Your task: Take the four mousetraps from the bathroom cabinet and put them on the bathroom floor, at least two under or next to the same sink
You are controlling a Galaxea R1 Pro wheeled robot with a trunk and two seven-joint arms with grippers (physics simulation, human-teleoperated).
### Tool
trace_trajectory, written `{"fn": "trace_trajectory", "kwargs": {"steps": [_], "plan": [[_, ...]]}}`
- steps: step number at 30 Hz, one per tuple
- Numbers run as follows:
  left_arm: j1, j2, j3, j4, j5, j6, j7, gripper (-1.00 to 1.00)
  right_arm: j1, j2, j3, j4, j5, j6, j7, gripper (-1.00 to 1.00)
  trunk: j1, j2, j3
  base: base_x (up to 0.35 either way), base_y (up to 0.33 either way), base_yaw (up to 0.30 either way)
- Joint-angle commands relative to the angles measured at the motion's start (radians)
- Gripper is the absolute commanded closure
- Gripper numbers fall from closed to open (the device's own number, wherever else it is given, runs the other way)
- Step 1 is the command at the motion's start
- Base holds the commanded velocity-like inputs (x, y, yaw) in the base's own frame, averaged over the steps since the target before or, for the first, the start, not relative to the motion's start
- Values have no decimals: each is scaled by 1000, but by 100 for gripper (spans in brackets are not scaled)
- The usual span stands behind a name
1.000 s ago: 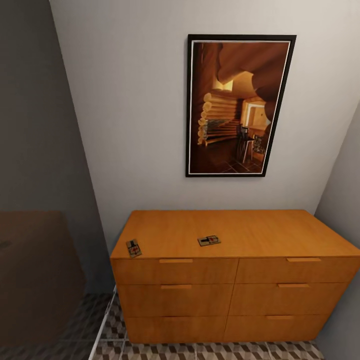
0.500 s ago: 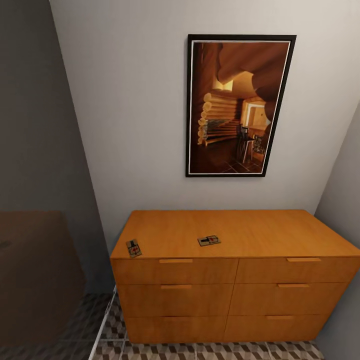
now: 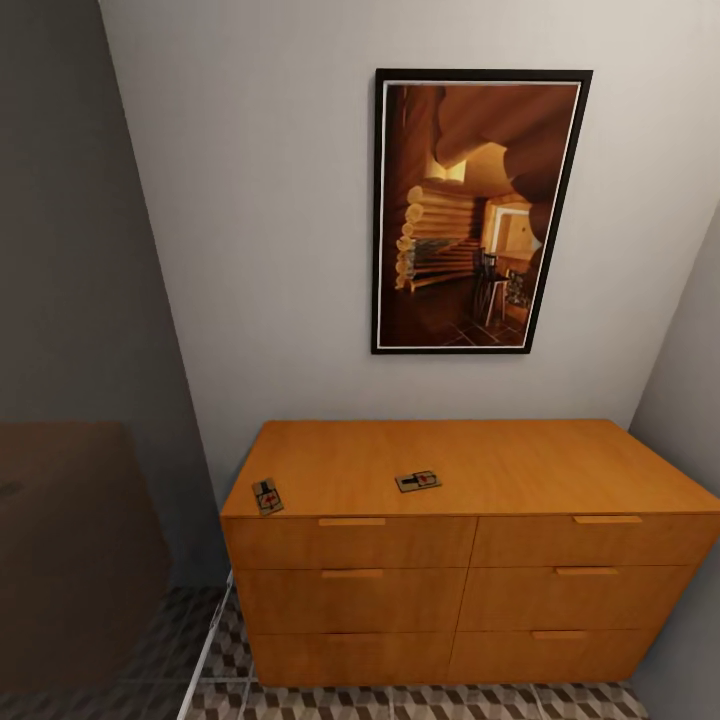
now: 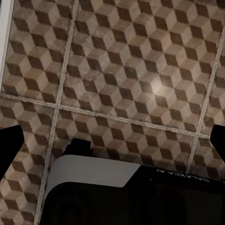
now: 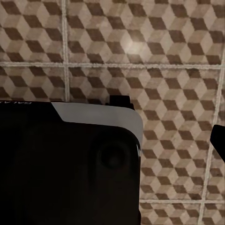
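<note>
- Two mousetraps are lying on top of the orange wooden cabinet [image 3: 470, 470] in the head view: one mousetrap [image 3: 267, 495] is sitting at the top's front left corner, close to the edge, and a second mousetrap [image 3: 418, 481] is resting near the front edge, about mid-width, well apart from the first.
- Both traps are lying flat; each is showing a small red mark on its board.
- The cabinet is presenting six drawer fronts in two columns of three, all sitting flush and closed, so their contents cannot be judged.
- A framed picture [image 3: 478, 210] in a black frame is hanging on the pale wall above the cabinet.
- The bathroom floor [image 3: 400, 700] is showing as cube-patterned tile at the cabinet's foot.
- A dark brown blurred mass [image 3: 70, 560] is occupying the lower left of the head view; what it is cannot be told.
- The left wrist camera is looking down at the same cube-patterned tile [image 4: 136, 70], with black fingertips [image 4: 9, 145] just entering at either edge; the left pincer is standing spread wide and holding nothing.
- The right wrist camera is also facing the tile [image 5: 140, 47]; one dark tip [image 5: 219, 140] is showing at the edge, and whether that pincer is spread or pressed together cannot be told.
</note>
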Motion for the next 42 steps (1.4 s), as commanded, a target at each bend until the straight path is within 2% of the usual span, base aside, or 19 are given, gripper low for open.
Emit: {"fn": "trace_trajectory", "kwargs": {"steps": [1,5,11,18,42], "plan": [[-1,0,7,1,-11,-3,4,-100,-1,0,2,3,1,-6,2,-100,0,-1,-1,0,0,0],[-1,-1,7,1,-11,-3,4,-100,-1,-1,6,3,12,-6,2,-100,0,-1,-1,0,0,0],[-1,0,7,1,-11,-3,4,-100,-1,1,22,2,56,-6,-1,-100,0,-1,-1,0,0,0],[-1,-1,7,1,-11,-3,4,-100,-1,3,27,2,79,-7,-2,-100,0,-1,-1,0,0,0],[-1,-1,7,1,-11,-3,4,-100,-2,4,29,2,87,-9,-1,-100,0,-1,-1,0,0,0]]}}
